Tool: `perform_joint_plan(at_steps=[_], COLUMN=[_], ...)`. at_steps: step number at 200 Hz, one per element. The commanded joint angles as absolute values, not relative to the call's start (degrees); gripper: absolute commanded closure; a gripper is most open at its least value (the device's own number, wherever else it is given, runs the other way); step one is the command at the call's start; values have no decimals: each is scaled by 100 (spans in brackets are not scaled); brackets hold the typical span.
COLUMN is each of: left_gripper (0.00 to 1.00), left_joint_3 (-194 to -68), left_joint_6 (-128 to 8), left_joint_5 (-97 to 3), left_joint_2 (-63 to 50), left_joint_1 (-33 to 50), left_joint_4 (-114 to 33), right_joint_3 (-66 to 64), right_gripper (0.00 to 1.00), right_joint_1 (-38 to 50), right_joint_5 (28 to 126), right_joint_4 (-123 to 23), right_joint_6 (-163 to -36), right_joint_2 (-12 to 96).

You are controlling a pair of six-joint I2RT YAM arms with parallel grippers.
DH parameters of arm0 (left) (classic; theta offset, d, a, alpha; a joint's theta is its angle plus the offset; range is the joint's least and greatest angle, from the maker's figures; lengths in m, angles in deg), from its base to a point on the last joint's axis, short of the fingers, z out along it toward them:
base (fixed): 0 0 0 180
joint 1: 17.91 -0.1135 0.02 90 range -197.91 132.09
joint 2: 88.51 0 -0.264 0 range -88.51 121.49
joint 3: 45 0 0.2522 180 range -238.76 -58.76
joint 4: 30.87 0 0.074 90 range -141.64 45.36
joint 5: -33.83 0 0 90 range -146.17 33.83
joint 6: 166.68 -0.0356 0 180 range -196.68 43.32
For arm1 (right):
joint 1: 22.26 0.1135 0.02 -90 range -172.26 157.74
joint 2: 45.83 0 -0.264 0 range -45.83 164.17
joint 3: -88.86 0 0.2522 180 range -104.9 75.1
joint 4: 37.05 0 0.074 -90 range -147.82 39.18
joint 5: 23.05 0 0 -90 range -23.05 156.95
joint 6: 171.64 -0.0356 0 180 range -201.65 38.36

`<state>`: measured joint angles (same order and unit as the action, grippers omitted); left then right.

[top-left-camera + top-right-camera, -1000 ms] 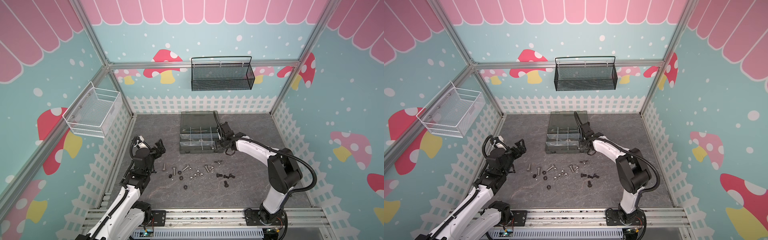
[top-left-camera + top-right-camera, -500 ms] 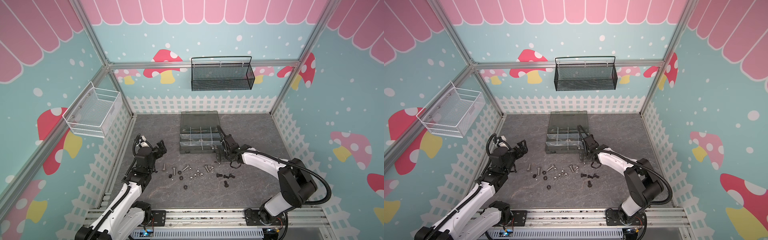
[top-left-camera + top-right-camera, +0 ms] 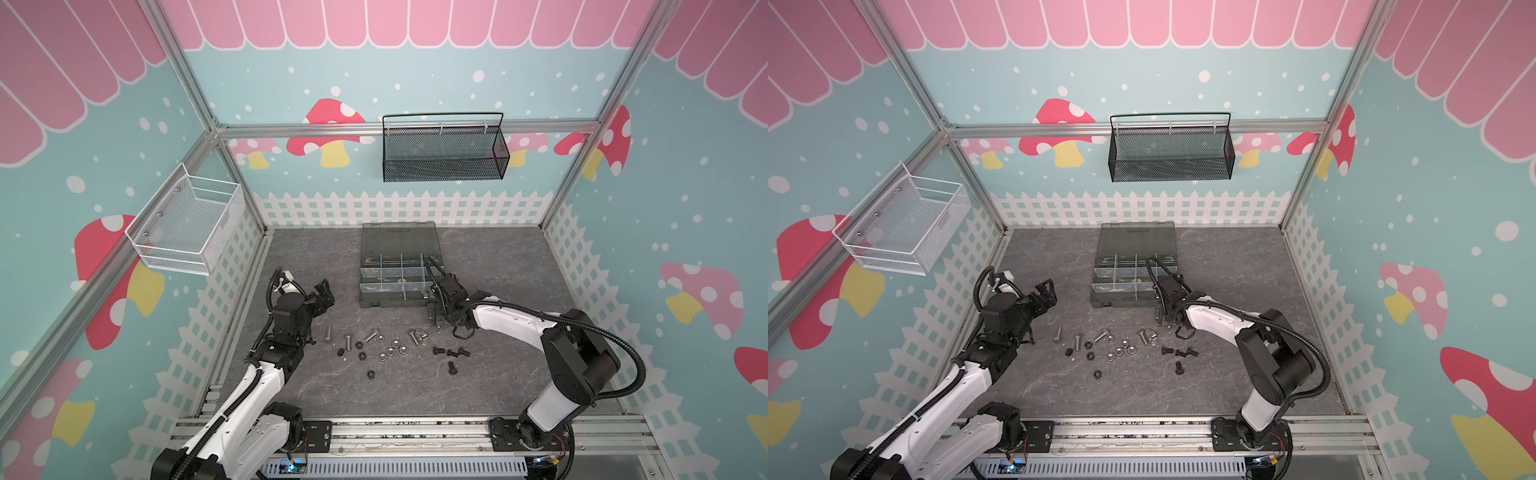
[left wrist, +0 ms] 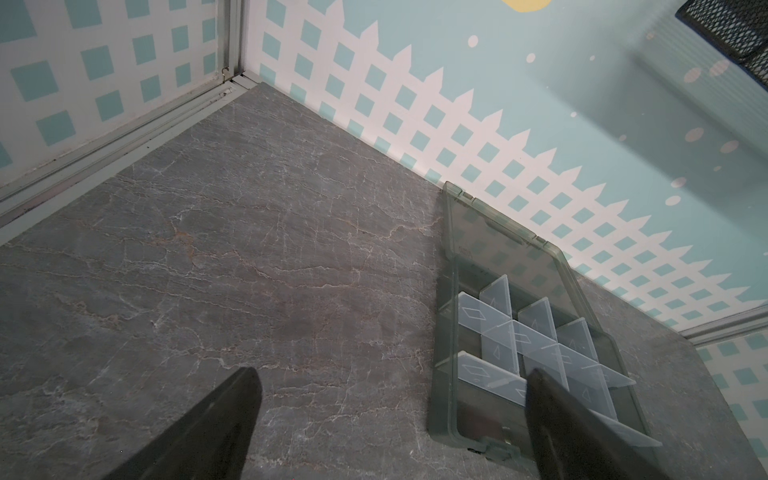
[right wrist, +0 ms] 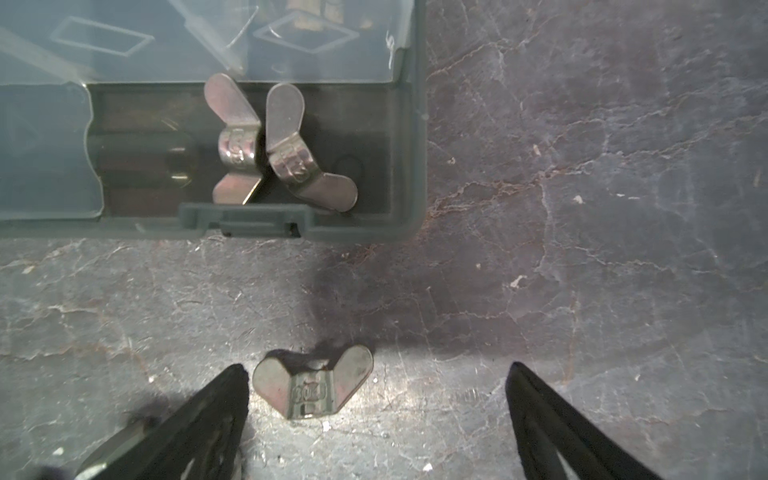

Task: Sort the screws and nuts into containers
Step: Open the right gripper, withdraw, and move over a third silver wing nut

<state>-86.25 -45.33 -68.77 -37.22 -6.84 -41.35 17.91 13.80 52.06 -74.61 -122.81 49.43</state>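
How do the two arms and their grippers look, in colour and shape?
The left arm and right arm have white links between black joints. A black ribbed cable loops along each. The left gripper and right gripper are black, with two flat tapering fingers.

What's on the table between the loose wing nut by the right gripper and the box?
Nothing. In the right wrist view, only bare grey table lies between the loose wing nut and the organiser case.

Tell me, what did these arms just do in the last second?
The right pincer drew back from the organiser case toward the front and now stands open over a wing nut lying on the table. The left pincer, open, and the loose screws and nuts stayed put.
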Motion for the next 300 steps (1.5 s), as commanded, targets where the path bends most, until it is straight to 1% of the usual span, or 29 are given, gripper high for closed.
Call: perform_joint_plan(at_steps=[1,118,162,190,214,245,300], left_gripper=[0,0,0,0,0,0,0], left_joint_3=[-8548,-8566,-8588,-8606,-8600,-8600,-8618], left_joint_6=[-4451,-4429,-4416,-4407,-4381,-4355,-4337], left_joint_5=[-6902,-6887,-6865,-6865,-6854,-6825,-6764], left_joint_2=[-3831,-3797,-3764,-3727,-3696,-3650,-3644], left_joint_1=[-653,-652,-648,-648,-641,-652,-653], left_joint_4=[-4043,-4008,-3986,-3965,-3958,-3919,-3942], right_joint_3=[1639,1586,1642,1741,1903,2067,1940], right_gripper=[2,2,2,0,3,9,16], right_joint_1=[1428,1431,1461,1508,1538,1545,1551], right_joint_5=[4923,4836,4911,4978,5049,5120,5256], right_joint_4=[-7542,-7648,-7770,-7909,-7988,-7982,-7784], right_joint_6=[-12501,-12472,-12397,-12348,-12349,-12342,-12091], right_joint_2=[5071,5618,5561,5410,5230,5038,5236])
